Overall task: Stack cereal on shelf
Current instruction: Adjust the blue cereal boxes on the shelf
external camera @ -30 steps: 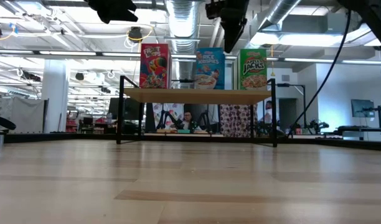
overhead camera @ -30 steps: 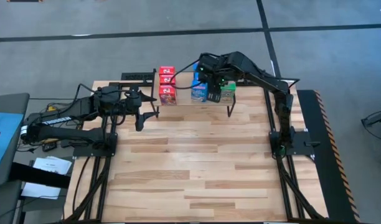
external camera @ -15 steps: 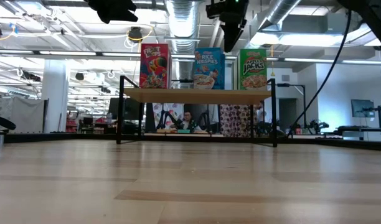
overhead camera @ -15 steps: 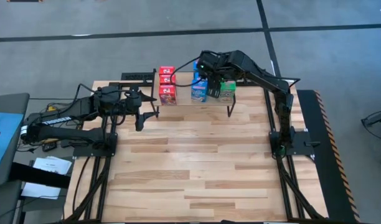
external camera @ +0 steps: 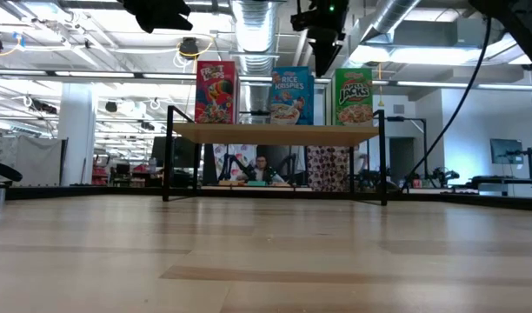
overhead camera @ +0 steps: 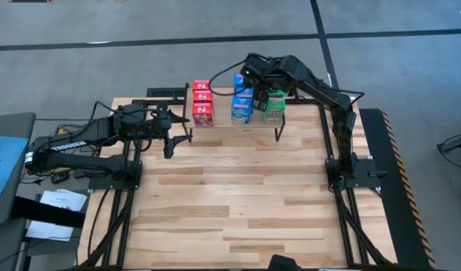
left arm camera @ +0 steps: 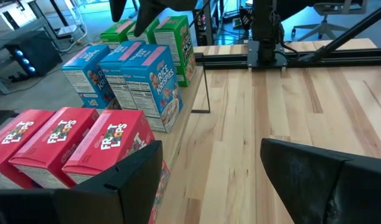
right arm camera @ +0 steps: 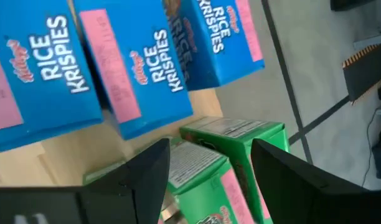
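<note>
Right gripper (overhead camera: 261, 96), jaws spread, is hovering above the shelf's (overhead camera: 223, 120) green Apple Jacks boxes (right arm camera: 231, 155); left gripper (overhead camera: 179, 135), jaws spread, is waiting beside the red Froot Loops boxes (left arm camera: 66, 143).

A: Even, bright light over the tabletop (overhead camera: 238, 196) from above, shadows soft and short under the shelf (overhead camera: 238, 120).

B: Low down, the ceiling lamps (external camera: 422, 54) blaze white behind the boxes, and the table's near planks go soft and out of focus.

A: The left wrist camera bends straight lines near its edges, with a cold blue glow at the top.

B: And the right wrist view smears; the blue boxes (right arm camera: 141, 68) read slightly blurred.
</note>
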Controlling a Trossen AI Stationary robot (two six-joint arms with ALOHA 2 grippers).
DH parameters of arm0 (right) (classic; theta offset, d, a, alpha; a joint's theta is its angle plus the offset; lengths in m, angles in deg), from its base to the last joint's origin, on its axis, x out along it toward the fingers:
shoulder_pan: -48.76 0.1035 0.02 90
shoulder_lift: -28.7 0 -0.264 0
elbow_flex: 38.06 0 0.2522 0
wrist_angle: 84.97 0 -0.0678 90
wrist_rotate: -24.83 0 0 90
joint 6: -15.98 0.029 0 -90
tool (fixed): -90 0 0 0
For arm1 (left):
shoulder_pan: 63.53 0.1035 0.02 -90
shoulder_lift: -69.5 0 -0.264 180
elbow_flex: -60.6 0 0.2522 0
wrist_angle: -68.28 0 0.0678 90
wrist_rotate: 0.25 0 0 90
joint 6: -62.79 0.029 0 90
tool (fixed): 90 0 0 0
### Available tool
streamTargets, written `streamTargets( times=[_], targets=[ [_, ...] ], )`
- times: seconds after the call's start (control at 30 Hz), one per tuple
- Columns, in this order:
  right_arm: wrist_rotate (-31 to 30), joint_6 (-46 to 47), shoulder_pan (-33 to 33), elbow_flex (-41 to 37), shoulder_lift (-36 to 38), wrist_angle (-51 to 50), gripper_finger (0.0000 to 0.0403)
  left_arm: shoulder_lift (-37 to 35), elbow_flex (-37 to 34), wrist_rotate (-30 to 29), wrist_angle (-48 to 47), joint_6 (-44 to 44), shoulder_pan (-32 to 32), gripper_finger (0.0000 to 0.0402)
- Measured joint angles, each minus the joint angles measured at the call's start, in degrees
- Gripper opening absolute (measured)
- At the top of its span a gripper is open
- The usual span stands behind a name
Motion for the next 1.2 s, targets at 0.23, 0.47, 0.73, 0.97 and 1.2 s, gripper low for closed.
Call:
streamTargets(
  times=[0.23, 0.47, 0.73, 0.97, 1.2],
  targets=[
    [0.6, -0.5, -0.5, 0.0, 0.0, 0.3, 0.025, 0.0, 0.0, 0.0, 0.0, 0.0, 0.0, 0.0261],
    [1.7, -0.1, -0.5, 0.0, 0.0, 0.2, 0.025, 0.0, 0.0, 0.0, 0.0, 0.5, 0.0, 0.0261],
    [2.4, 1.3, 0.1, 0.0, 0.0, -0.2, 0.025, 0.0, 0.0, 0.0, 0.0, 0.5, 0.0, 0.0261],
    [2.4, 1.3, 0.0, 0.0, 0.0, -0.1, 0.025, 0.0, 0.0, 0.0, 0.0, 0.5, 0.0, 0.0261],
    [2.3, 1.4, 0.5, 0.1, -0.6, 0.2, 0.025, 0.0, 0.0, 0.0, 0.0, 0.5, 0.0, 0.0261]
  ],
)
